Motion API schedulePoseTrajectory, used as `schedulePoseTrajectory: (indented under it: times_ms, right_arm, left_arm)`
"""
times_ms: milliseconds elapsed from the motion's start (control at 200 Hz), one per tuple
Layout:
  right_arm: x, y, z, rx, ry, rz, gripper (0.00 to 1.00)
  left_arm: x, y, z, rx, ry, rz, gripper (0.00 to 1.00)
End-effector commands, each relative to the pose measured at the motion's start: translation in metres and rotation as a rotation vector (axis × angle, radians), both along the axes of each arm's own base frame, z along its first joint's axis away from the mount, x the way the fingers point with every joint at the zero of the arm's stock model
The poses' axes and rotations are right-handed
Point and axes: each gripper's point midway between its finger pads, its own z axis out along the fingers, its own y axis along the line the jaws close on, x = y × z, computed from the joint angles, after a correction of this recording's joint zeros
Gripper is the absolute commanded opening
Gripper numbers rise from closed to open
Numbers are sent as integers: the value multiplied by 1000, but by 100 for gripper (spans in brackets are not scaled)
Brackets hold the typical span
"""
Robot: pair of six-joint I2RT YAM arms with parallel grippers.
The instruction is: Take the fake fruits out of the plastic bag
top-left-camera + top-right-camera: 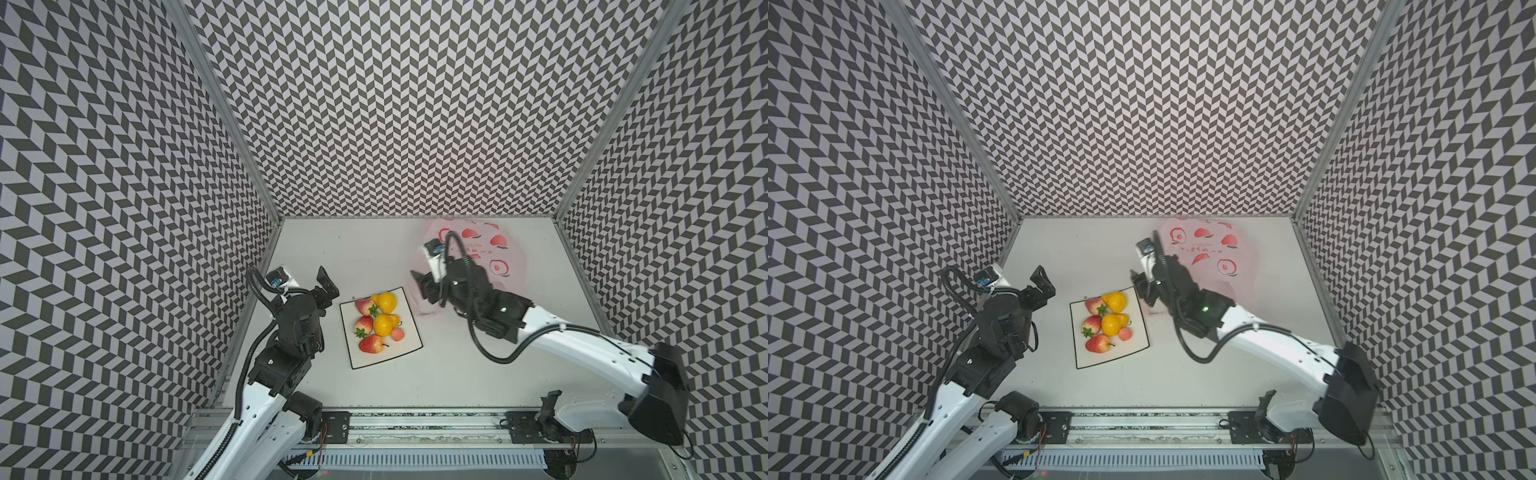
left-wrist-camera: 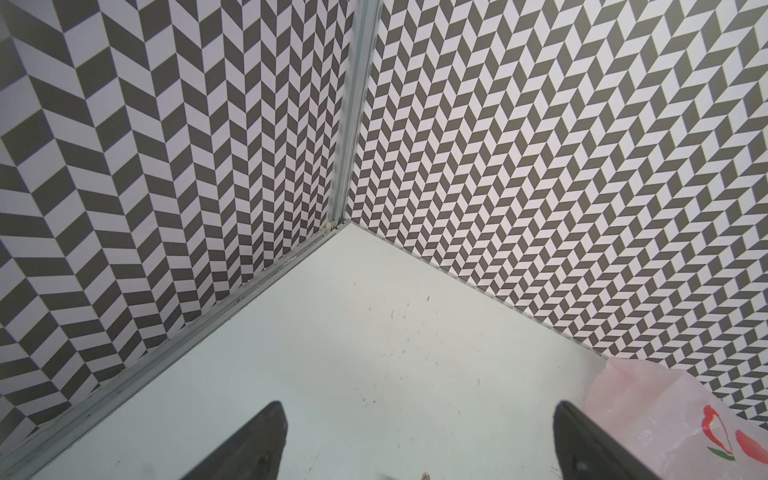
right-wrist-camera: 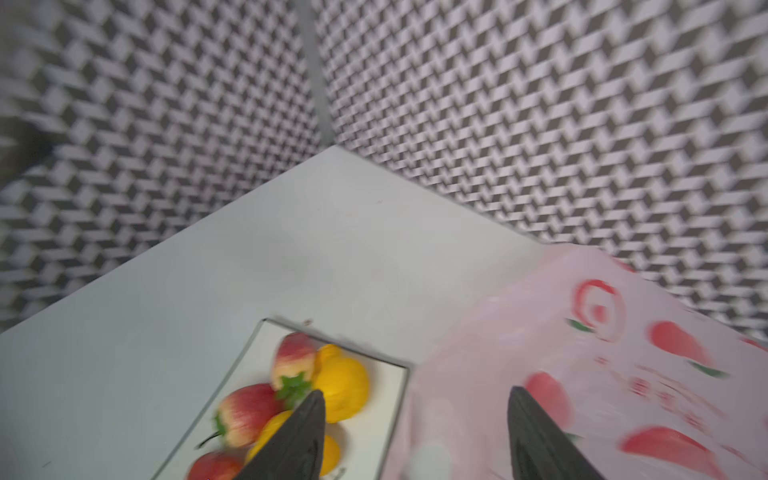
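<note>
Several fake fruits lie on a square white plate [image 1: 401,353] [image 1: 1127,353]: two yellow pears [image 1: 384,302] [image 1: 385,325], two strawberries [image 1: 365,305] [image 1: 364,325], a small pink peach [image 1: 398,334] and a red-yellow apple [image 1: 371,344]. The pale pink plastic bag [image 1: 500,249] [image 1: 1208,249] [image 3: 582,332] lies crumpled at the back right. My right gripper [image 1: 419,286] [image 1: 1138,283] [image 3: 415,390] hovers open over the bag's near edge beside the plate, nothing gripped. My left gripper [image 1: 327,284] [image 1: 1043,283] [image 2: 417,409] stands wide open and empty, left of the plate.
Chevron-patterned walls close in the left, back and right sides of the white table [image 1: 353,249]. In the left wrist view a corner of the bag [image 2: 665,415] shows beside one finger. The right wrist view is motion-blurred.
</note>
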Motion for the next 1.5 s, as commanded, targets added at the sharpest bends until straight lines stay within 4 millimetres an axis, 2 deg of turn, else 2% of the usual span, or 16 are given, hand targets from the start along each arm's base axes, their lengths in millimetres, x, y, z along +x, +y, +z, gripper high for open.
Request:
schedulePoseTrajectory:
  times_ms: [0, 60, 145, 245, 305, 441, 661, 751, 796, 831, 936, 957, 1057, 1147, 1282, 1497]
  right_arm:
    - [24, -101, -5, 63, -41, -309, 63]
    - [36, -165, -9, 78, -51, -497, 65]
    - [43, -238, -18, 122, -92, -697, 72]
    - [44, -294, -45, 157, -143, -836, 79]
    - [45, -308, -65, 161, -168, -836, 87]
    - [59, -293, -102, 135, -157, -689, 93]
    - [67, -277, -131, 138, -201, -583, 95]
    - [53, -267, -135, 143, -270, -512, 96]
    - [50, -267, -124, 163, -335, -509, 98]
    - [41, -267, -134, 161, -320, -512, 100]
    - [45, -267, -147, 140, -242, -517, 100]
    - [53, -267, -138, 140, -260, -512, 100]
    - [54, -265, -137, 134, -261, -504, 99]
    - [51, -266, -135, 145, -281, -514, 100]
    - [50, -263, -131, 132, -308, -503, 100]
    - [55, -262, -135, 120, -297, -518, 99]
  left_arm:
    - [20, 6, 6, -5, -52, 2, 100]
    - [32, 17, 0, 3, -42, 18, 100]
    - [47, 35, -11, 19, -35, 41, 100]
    - [57, 51, -31, 77, -41, 63, 100]
    - [59, 54, -44, 125, -49, 53, 100]
    - [62, 45, -71, 245, -46, -29, 100]
    - [65, 35, -92, 276, -119, -109, 100]
    - [66, 32, -96, 295, -151, -131, 100]
    - [69, 30, -98, 303, -160, -142, 100]
    - [71, 28, -100, 313, -165, -153, 100]
    - [79, 19, -114, 330, -153, -215, 100]
    - [79, 18, -116, 333, -159, -222, 100]
    - [77, 17, -120, 346, -194, -224, 100]
    - [91, 19, -134, 318, -85, -221, 100]
    - [100, 17, -136, 354, -56, -185, 100]
    - [98, 16, -134, 357, -63, -177, 100]
